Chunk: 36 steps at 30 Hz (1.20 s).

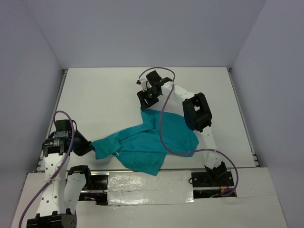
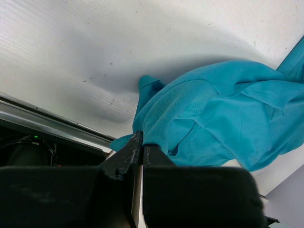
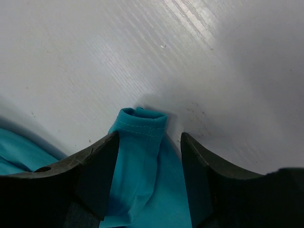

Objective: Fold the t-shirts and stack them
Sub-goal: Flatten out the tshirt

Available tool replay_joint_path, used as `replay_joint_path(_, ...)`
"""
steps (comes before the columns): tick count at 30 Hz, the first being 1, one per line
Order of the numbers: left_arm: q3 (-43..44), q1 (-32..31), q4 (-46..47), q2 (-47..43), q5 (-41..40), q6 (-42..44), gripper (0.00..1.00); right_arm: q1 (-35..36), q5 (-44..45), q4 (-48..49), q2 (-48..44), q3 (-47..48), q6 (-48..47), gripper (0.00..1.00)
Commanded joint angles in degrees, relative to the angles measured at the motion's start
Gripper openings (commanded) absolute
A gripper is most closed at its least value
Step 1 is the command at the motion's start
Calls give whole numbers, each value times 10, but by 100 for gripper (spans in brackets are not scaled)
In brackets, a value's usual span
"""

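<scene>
Left wrist shows left gripper (image 2: 141, 143) clenched on the teal t-shirt (image 2: 228, 118); right gripper (image 3: 149, 138) gapes, probably astride a sleeve (image 3: 142, 122): close before spreading.

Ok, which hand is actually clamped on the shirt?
The left hand: it is shut on an edge of the teal shirt. The right hand is open, only straddling another edge.

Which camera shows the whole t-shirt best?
Top external: the t-shirt lies crumpled, almost wholly visible. Left wrist shows only the bunched end pinched in the left gripper; right wrist only a hemmed tip between the open right gripper's fingers.
</scene>
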Motion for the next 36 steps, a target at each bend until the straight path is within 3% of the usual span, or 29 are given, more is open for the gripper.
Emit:
replay_joint_path(1,10,3,-3,1,2,0,0,0,-31,12,2,15,7,62)
replay_joint_path(15,3,3,2,0,9,1,0,2,-30,21,30,25,5,49)
replay_joint_path(19,3,3,1,-1,7,1,0,3,-35,20,34,29,0,37)
replay_joint_path(25,2,3,3,-5,6,0,0,-1,-44,65,-23,-17,-2,20)
replay_joint_path(36,78,3,29,35,-26,16,0,-74,-34,105,-155,-28,20,10)
